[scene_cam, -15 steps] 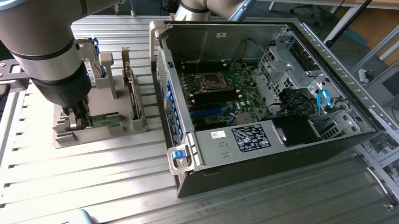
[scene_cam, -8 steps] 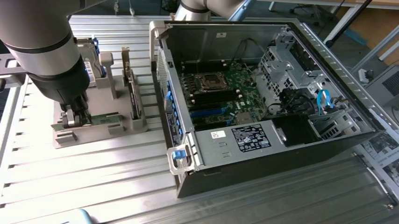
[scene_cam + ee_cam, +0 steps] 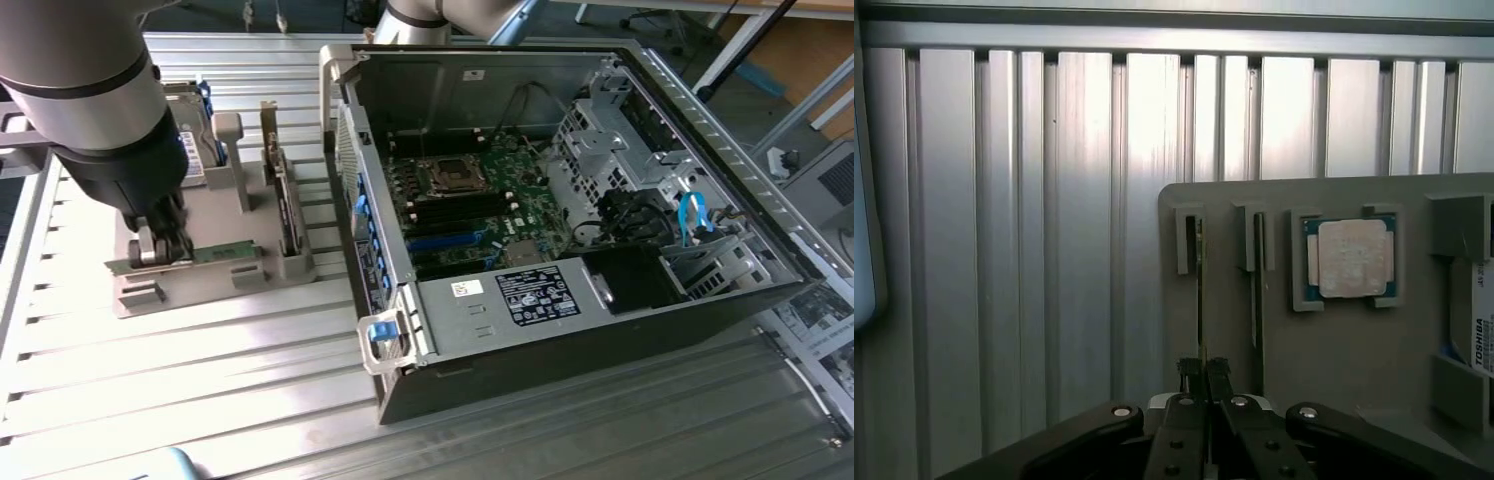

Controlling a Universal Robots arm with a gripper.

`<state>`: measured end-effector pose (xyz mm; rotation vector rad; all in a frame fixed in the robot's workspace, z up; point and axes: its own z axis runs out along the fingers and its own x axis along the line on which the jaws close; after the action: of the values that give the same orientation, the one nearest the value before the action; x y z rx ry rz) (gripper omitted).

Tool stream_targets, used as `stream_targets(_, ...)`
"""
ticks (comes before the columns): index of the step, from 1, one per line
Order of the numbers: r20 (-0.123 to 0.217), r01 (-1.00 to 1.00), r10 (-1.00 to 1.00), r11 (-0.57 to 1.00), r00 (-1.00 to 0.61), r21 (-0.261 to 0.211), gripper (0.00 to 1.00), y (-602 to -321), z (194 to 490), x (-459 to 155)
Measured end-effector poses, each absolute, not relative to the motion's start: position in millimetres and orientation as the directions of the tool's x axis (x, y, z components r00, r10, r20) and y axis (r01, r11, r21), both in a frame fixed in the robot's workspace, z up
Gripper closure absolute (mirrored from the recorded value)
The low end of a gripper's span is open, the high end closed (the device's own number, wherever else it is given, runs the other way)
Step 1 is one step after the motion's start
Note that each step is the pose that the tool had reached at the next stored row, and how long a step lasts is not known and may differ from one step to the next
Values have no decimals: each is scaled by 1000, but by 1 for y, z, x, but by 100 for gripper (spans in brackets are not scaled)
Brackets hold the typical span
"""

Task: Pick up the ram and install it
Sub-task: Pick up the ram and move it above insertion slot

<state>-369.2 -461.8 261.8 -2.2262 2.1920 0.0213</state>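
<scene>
Gripper (image 3: 1204, 378) fingers pinched shut on the exposed edge of the ram (image 3: 1200, 290), which stands on edge in the end slot of the grey holder (image 3: 1234, 200); beyond it follow a second stick (image 3: 1258, 290), the processor (image 3: 1351, 258) and the hard drive (image 3: 1482, 335). Likely hazard: so narrow a hold may let the stick tilt or slip, and a skewed lift would bind it in its slot.

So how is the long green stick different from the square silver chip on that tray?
The ram is long and thin; the chip is square. The ram stands on its edge in a slot; the chip lies flat. The gripper has its jaws shut on the ram; nothing touches the chip. Both sit on the grey holder.
</scene>
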Motion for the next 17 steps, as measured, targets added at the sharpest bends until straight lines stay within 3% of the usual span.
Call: stream_targets(17, -22, -1000, -1000, -15, 16, -3, 88, -462, 276, -369)
